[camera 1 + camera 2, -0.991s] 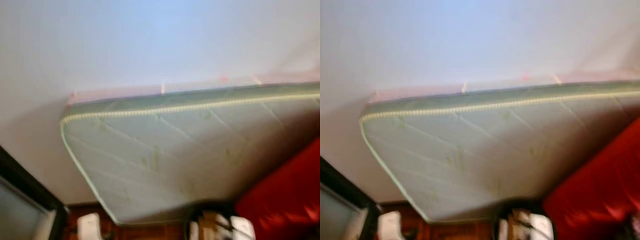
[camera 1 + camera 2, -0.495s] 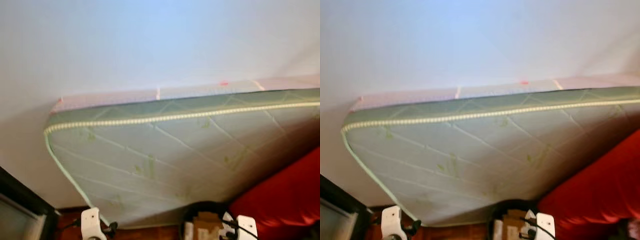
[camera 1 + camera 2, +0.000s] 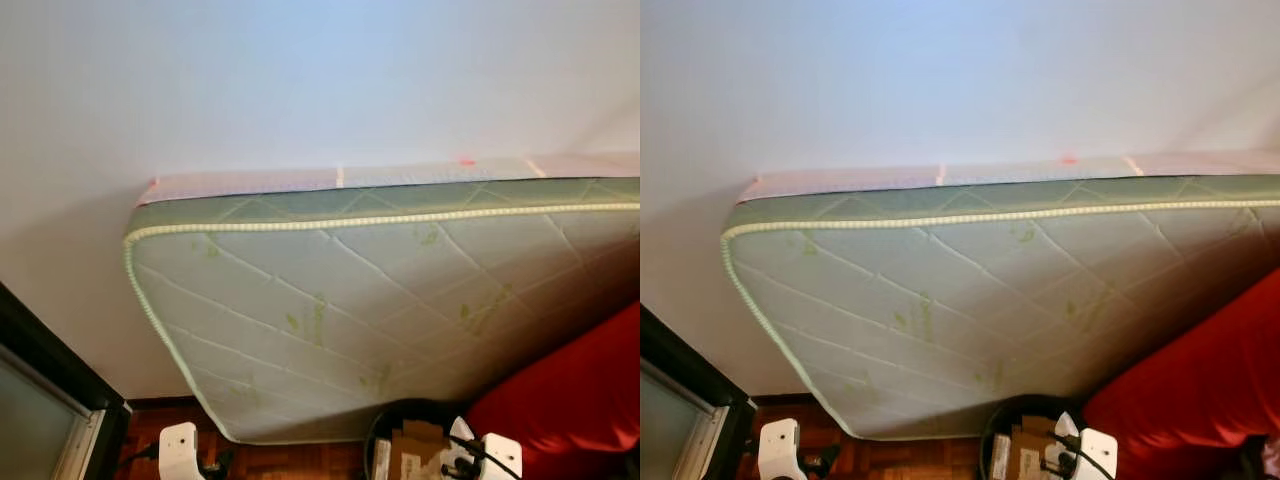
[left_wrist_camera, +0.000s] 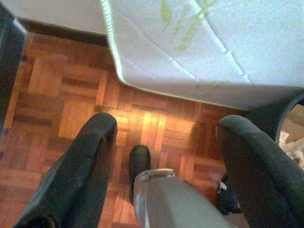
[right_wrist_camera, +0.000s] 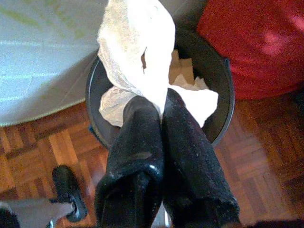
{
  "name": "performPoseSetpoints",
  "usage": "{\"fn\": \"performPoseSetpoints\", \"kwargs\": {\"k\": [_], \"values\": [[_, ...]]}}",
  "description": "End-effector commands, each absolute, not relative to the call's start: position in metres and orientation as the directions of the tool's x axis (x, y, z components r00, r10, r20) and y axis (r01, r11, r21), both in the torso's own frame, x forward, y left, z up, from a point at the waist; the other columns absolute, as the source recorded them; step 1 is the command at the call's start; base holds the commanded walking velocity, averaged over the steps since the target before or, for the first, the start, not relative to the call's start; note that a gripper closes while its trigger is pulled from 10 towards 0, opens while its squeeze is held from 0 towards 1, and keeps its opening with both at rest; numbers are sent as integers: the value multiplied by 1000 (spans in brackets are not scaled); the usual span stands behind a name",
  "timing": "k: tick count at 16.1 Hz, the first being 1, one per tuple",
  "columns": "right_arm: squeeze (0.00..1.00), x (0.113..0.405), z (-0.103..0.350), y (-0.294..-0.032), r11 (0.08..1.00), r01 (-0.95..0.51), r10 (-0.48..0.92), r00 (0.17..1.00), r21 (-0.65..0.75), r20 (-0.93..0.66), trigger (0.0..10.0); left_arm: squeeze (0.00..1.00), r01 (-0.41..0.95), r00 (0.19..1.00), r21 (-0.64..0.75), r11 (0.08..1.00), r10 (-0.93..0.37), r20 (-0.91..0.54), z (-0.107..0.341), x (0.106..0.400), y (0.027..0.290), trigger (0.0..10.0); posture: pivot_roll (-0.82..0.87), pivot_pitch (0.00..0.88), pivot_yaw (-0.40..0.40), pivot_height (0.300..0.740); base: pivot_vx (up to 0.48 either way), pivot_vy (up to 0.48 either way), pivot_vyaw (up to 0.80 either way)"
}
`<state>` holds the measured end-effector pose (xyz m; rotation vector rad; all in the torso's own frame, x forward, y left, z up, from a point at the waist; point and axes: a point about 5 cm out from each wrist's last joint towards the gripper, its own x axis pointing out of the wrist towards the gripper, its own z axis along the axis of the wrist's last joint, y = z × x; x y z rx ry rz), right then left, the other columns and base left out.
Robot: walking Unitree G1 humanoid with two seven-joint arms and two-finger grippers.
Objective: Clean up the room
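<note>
My right gripper [image 5: 159,102] is shut on a crumpled white paper [image 5: 135,42] and holds it just over a round black bin [image 5: 221,109]. Inside the bin lie brown cardboard pieces [image 5: 180,69] and more white paper. In the eye views the bin [image 3: 385,425] stands at the bottom centre, on the floor before a leaning mattress. My left gripper [image 4: 164,124] hangs open over bare parquet floor [image 4: 61,104], nothing between its fingers.
A large pale green quilted mattress [image 3: 380,300] leans against the white wall. A red soft seat [image 3: 570,400] crowds the bin's right side. A dark door frame [image 3: 50,370] stands at the left. My foot [image 4: 139,161] rests on the parquet.
The camera has swung, so the mattress sits a little further right in the picture and looks sharper. The bin and red seat stay in place.
</note>
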<state>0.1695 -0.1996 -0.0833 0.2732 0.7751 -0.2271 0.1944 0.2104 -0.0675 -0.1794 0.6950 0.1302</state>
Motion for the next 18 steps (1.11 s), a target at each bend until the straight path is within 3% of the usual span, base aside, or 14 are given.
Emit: {"fn": "performPoseSetpoints", "kwargs": {"k": [1, 2, 3, 8, 14, 18], "values": [[0, 168, -83, -202, 929, 327, -119, 708, 173, -696, 10000, 0, -107, 860, -120, 987, 31, -509, -49, 215, 207, 10000, 42, 108, -19, 726, 0, 0, 0], [0, 226, -52, -195, 938, 294, -140, 808, 185, -572, 10000, 0, -76, 889, -115, 991, 15, -458, -42, 222, 204, 10000, 45, 117, -20, 726, 0, 0, 0], [0, 255, -31, -192, 942, 277, -150, 854, 190, -498, 10000, 0, -72, 892, -117, 991, 11, -452, -42, 220, 202, 10000, 50, 134, -22, 726, 0, 0, 0], [0, 255, -31, -198, 950, 261, -145, 857, 174, -495, 10000, 0, -66, 903, -124, 990, 6, -430, -42, 215, 199, 10000, 60, 197, -23, 726, 0, 0, 0], [0, 220, -56, -213, 933, 346, -205, 739, 100, -641, 10000, 0, -54, 925, -125, 991, 2, -380, -39, 196, 197, 10000, 98, 282, -19, 726, 0, 0, 0], [0, 218, -59, -207, 957, 280, -165, 731, 71, -662, 10000, 0, -60, 930, -118, 991, 13, -368, -32, 186, 201, 10000, 116, 334, -11, 711, 0, 0, 0]]}}
